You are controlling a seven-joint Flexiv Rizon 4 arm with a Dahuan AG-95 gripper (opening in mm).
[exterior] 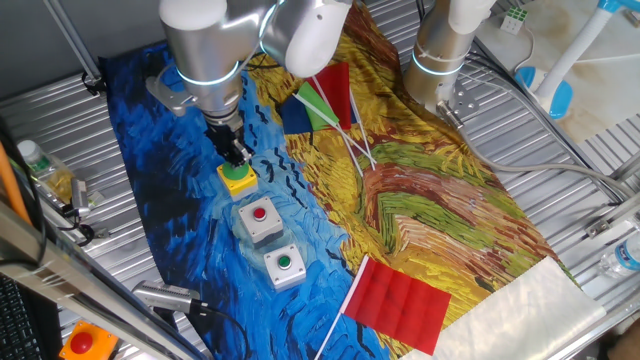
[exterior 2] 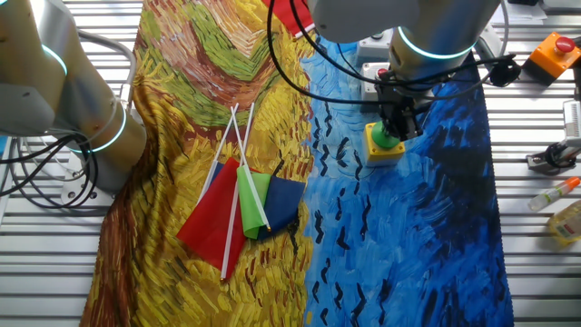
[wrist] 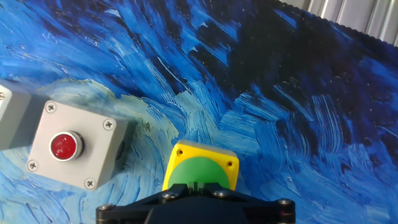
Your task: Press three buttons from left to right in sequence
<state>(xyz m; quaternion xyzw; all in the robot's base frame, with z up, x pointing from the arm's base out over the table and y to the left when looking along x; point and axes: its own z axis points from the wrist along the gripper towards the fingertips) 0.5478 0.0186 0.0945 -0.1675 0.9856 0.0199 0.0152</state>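
The gripper (exterior: 236, 155) sits on the yellow box's green dome button (exterior: 238, 175); jaws' state unclear. Red-capped grey box (exterior: 260, 219) at 5 o'clock, flags (exterior: 325, 100) at 2 o'clock.

no readable text, no labels, brands, numbers or signs on anything in view

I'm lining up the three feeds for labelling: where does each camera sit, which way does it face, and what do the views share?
One fixed view: high at the row's far end, looking down the painted cloth past the green button and red button to the yellow box; shows the arm and hand.
The other fixed view: high on the opposite side, facing back; arm and hand over the yellow box; flags in front.
Hand view: on the hand, looking down at the yellow box and red button; only the hand's black edge shows.
All three show the yellow box.
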